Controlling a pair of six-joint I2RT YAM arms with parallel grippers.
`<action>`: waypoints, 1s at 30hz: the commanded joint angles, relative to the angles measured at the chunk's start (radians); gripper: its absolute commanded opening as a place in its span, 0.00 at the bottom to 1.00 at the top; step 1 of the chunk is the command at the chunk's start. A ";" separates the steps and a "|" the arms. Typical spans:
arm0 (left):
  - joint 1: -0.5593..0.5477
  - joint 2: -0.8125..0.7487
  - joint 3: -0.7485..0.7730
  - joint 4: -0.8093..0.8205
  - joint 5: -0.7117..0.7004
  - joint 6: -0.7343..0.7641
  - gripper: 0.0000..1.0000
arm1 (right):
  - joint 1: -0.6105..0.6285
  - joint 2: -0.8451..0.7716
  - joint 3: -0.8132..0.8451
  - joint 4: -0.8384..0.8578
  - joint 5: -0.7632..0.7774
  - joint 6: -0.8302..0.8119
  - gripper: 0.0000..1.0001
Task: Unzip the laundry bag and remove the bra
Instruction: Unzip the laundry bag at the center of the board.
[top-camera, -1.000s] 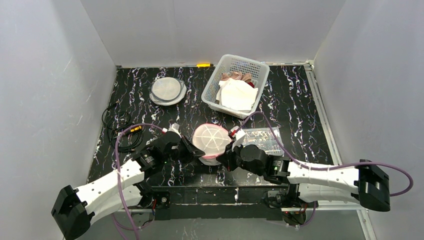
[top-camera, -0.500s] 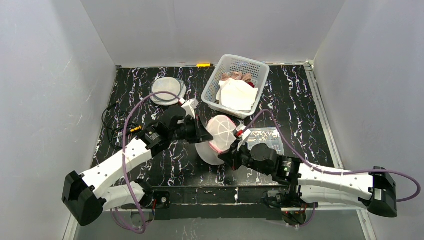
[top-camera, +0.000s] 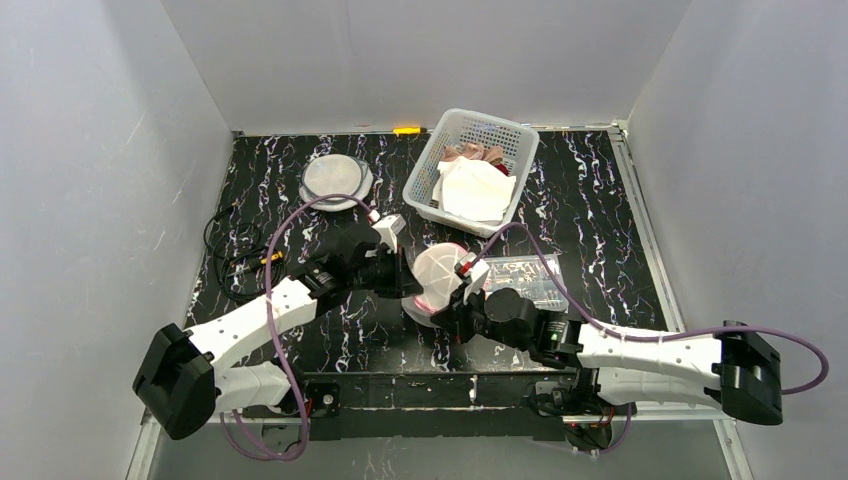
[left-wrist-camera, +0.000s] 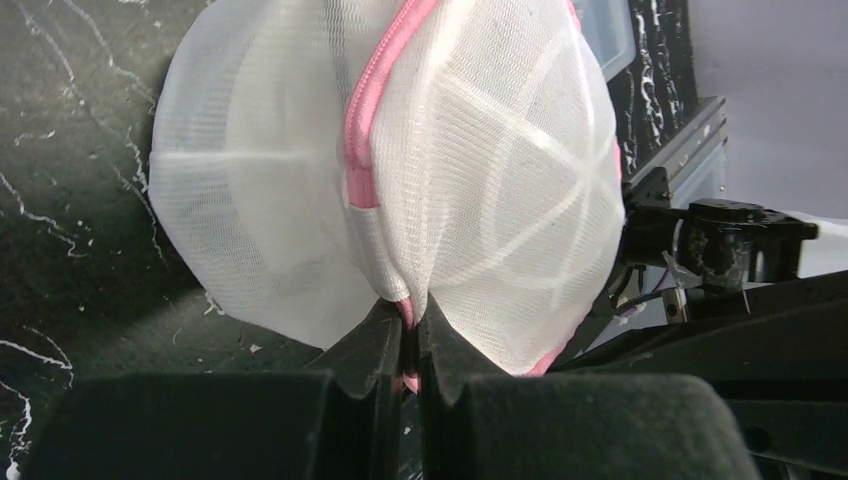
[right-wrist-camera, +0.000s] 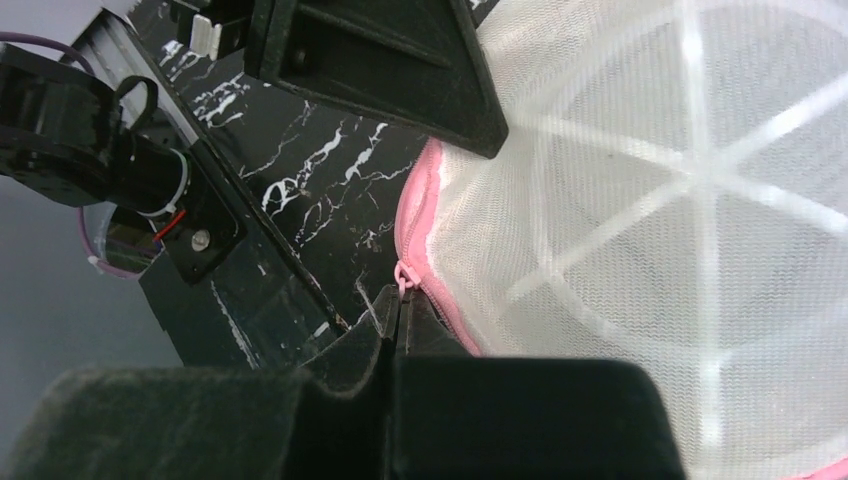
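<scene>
Holding the round white mesh laundry bag (top-camera: 437, 272) above the table, my left gripper (left-wrist-camera: 408, 340) and right gripper (right-wrist-camera: 398, 310) pinch its still-closed pink zipper (left-wrist-camera: 358, 140).

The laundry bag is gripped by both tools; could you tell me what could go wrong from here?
The right tool pinches only the tip of the zipper pull, which could slip out. The left tool holds a thin fold of the laundry bag at its pink seam; the mesh may slide free.

We are pinching the pink zipper tab (right-wrist-camera: 403, 277) on the white net laundry bag (right-wrist-camera: 680, 230) with our right gripper (right-wrist-camera: 399, 312).
</scene>
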 joint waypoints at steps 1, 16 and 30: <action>0.005 -0.033 -0.047 0.041 -0.056 -0.021 0.00 | 0.013 0.041 0.006 0.139 0.000 0.055 0.01; -0.052 -0.296 -0.129 -0.157 -0.149 -0.447 0.66 | 0.023 0.078 -0.002 0.176 0.019 0.088 0.01; -0.117 -0.263 -0.213 -0.010 -0.247 -0.677 0.40 | 0.029 0.095 0.001 0.191 0.009 0.075 0.01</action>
